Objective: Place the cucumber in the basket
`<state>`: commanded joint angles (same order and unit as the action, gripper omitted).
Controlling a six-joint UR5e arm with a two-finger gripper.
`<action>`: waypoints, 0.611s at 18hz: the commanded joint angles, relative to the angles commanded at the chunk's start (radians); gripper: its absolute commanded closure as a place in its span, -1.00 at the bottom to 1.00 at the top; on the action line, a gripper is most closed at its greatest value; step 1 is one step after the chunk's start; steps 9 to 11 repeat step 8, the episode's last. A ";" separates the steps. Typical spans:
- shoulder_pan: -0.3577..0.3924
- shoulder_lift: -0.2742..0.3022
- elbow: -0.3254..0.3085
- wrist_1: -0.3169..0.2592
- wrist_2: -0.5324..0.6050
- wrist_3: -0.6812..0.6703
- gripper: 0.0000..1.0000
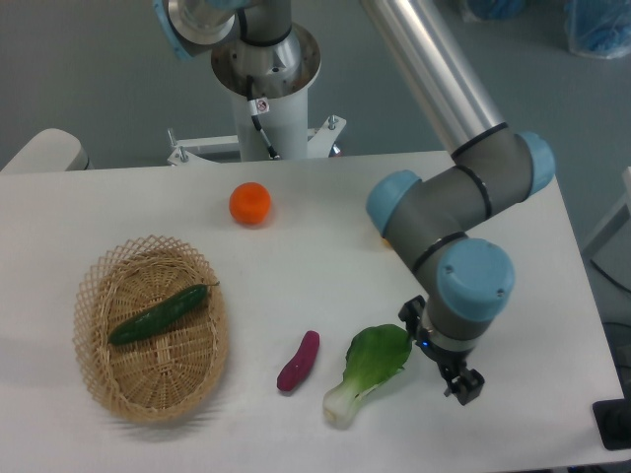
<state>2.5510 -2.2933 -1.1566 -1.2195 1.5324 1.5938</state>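
The long dark green cucumber (160,313) lies diagonally inside the oval tan wicker basket (99,367) at the left of the table. My gripper (460,383) hangs far to the right, near the table's front edge, just right of the bok choy. The wrist hides most of it, so only black finger parts show below it. The jaws stand open. Nothing shows in them.
A leafy bok choy (370,370) lies just left of the gripper. A short purple vegetable (298,362) lies between it and the basket. An orange (250,203) sits at the back centre. The arm's base (266,69) stands behind the table.
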 joint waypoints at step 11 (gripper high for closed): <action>-0.002 0.000 -0.008 0.005 0.005 0.002 -1.00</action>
